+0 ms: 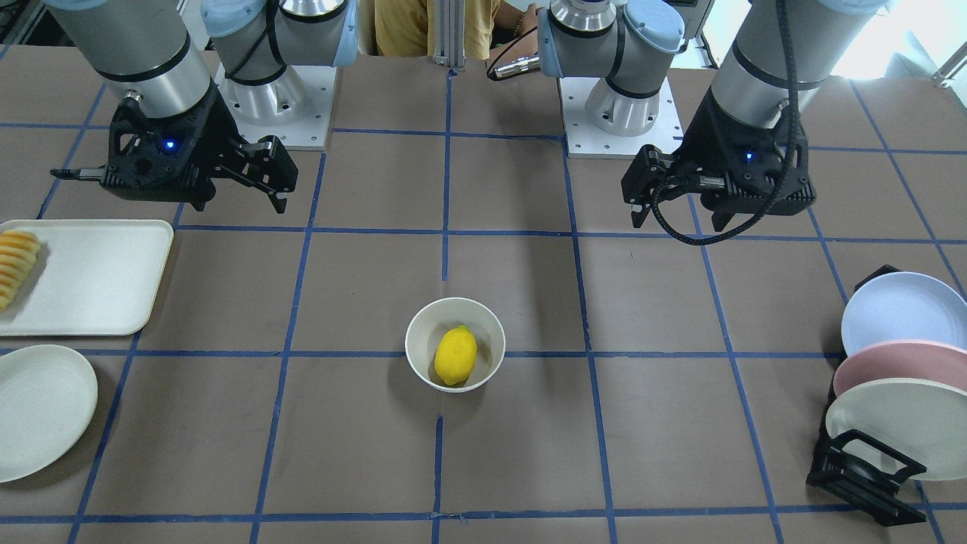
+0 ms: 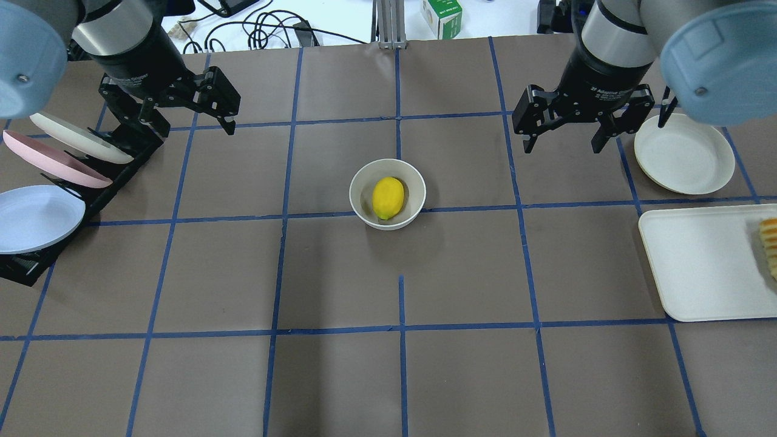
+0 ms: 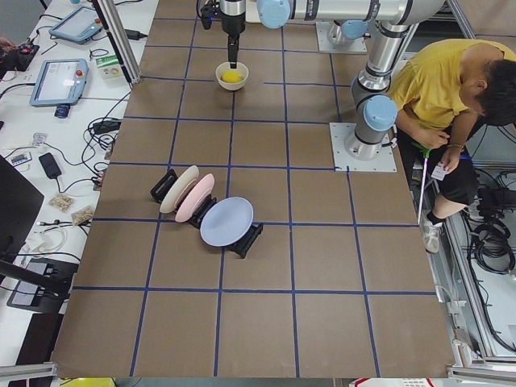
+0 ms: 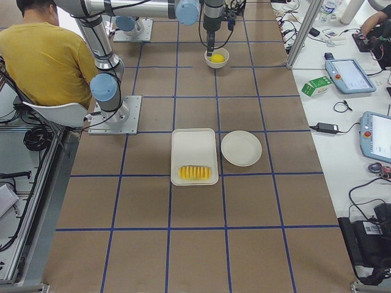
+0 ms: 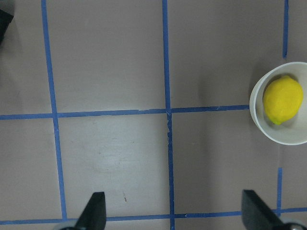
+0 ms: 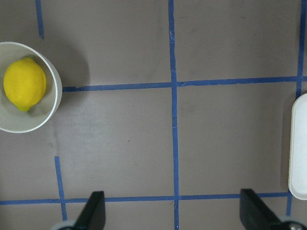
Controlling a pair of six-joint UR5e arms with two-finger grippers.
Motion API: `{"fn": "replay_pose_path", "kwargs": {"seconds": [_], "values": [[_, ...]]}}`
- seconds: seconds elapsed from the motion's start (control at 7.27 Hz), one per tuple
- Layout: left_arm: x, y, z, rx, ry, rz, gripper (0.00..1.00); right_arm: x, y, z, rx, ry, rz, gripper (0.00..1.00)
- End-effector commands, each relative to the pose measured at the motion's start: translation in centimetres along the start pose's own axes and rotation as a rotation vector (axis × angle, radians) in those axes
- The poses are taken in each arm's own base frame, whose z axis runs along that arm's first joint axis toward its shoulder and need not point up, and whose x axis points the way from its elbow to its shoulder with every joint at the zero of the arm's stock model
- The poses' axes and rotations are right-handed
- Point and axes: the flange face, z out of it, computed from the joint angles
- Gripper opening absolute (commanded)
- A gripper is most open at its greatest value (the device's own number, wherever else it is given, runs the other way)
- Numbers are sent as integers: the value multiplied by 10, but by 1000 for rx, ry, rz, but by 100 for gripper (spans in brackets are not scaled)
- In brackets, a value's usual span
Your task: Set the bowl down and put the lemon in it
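The off-white bowl [image 1: 414, 340] stands upright near the table's middle, with the yellow lemon [image 1: 455, 355] lying inside it. They also show in the overhead view, bowl [image 2: 358, 195] and lemon [image 2: 388, 197]. My left gripper [image 2: 194, 128] hovers open and empty, well to the bowl's left and farther back. My right gripper [image 2: 563, 149] hovers open and empty, to the bowl's right. The left wrist view shows the bowl [image 5: 288, 136] and lemon [image 5: 283, 99] at its right edge. The right wrist view shows the bowl [image 6: 29, 125] and lemon [image 6: 25, 84] at its left edge.
A white tray [image 2: 698, 267] with sliced ridged yellow food [image 2: 770, 243] and a flat off-white plate [image 2: 683, 155] lie on my right side. A black rack [image 2: 103, 188] with pastel plates stands on my left. A person [image 3: 451, 89] sits behind the bases.
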Motion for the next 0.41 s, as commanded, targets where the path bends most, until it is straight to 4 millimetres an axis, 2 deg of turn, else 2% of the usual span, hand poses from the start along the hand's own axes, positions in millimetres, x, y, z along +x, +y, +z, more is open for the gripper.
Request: {"fn": "replay_pose_path", "kwargs": {"seconds": [0.0, 0.28], "values": [[1, 1, 4, -7, 0, 1, 100, 0, 0, 0, -3, 0, 0, 100], [1, 0, 6, -7, 0, 1, 100, 0, 1, 1, -6, 2, 0, 100]]}}
